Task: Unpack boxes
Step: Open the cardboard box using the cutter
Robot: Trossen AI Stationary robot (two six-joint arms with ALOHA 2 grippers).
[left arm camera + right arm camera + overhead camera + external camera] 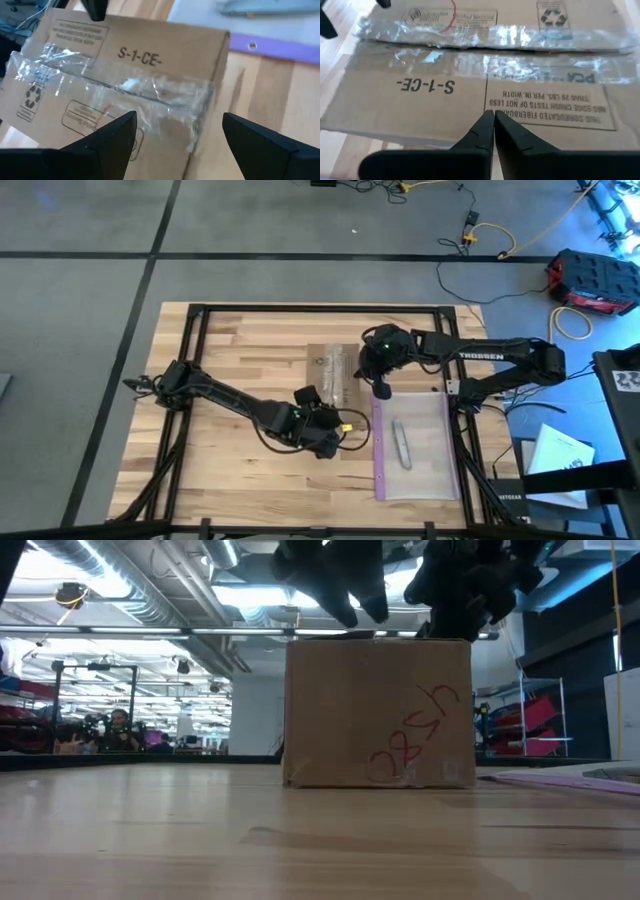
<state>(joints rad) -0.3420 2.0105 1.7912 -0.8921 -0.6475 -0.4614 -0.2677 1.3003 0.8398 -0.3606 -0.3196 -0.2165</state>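
Box (378, 712) mid-table, tape seam slit open (nothing unpacked yet imo) | my left gripper (177, 145) spread wide over its corner, holding nothing | right gripper (493, 131) pinched shut above the top, empty

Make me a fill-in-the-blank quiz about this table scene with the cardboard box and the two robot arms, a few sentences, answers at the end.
1. The seam across the top of the cardboard box is slit through its clear ____.
2. The right end effector hangs above the box with its fingers ____.
3. The left end effector faces the box with its fingers ____.
4. The small grey tool lies on the clear plastic bag, whose zip edge is coloured ____.

Missing words: tape; shut; open; purple
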